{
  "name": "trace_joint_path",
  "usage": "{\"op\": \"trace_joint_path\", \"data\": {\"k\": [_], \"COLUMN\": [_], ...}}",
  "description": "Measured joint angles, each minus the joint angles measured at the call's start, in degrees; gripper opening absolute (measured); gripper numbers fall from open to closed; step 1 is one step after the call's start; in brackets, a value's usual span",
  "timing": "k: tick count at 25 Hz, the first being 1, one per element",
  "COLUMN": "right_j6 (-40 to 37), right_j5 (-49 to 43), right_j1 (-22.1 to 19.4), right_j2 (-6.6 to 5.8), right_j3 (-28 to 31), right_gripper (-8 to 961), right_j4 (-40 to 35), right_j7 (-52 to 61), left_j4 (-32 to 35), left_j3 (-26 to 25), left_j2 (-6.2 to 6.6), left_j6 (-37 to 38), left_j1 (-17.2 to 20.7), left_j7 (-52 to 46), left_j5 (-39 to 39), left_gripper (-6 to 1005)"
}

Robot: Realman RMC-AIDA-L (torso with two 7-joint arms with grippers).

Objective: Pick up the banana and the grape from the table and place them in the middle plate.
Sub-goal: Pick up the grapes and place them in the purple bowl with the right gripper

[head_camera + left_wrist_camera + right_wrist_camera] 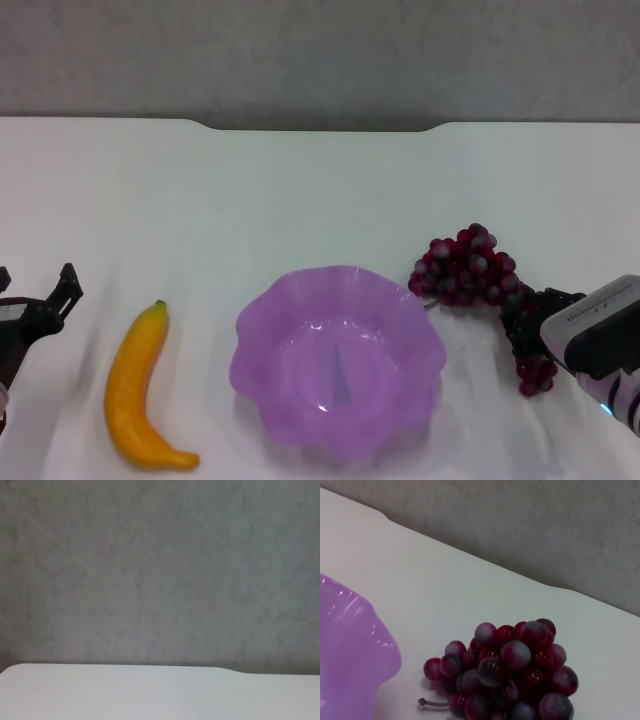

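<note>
One curved yellow-orange banana (140, 390) at eight o'clock, one translucent purple scallop-rimmed plastic plate (262, 335) at six o'clock, one bunch of dark red-purple grapes (470, 268) at four o'clock, all on one plain white table (300, 190).

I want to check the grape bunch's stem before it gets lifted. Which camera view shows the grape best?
The right wrist view: the grape fills the near frame, single berries and the thin stem end showing beside the middle plate. The head view shows the whole bunch smaller, its middle hidden by the right hand. The left wrist view shows none of it.
</note>
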Motion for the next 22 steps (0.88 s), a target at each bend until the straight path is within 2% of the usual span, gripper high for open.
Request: {"op": "trace_joint_path", "data": {"k": [4, 11, 22], "right_j6": [-2.3, -12.1, -23.3], "right_j5": [-0.2, -0.5, -1.5], "right_j1": [-0.3, -1.8, -2.2], "right_j2": [-0.02, -0.31, -0.36], "right_j3": [-0.1, -0.3, -3.8], "right_gripper": [284, 265, 252], "right_j4": [0.0, -0.6, 0.0], "right_j7": [0.0, -0.2, -0.6], "left_j4": [-0.1, 0.1, 0.2], "left_j3": [-0.1, -0.2, -0.2], "left_j2": [0.02, 0.05, 0.12], "left_j6": [0.0, 0.0, 0.0], "left_j1": [0.1, 0.0, 0.3], "left_j7": [0.1, 0.1, 0.1], "left_j5": [0.0, -0.3, -0.4], "left_gripper": [836, 835, 834]}}
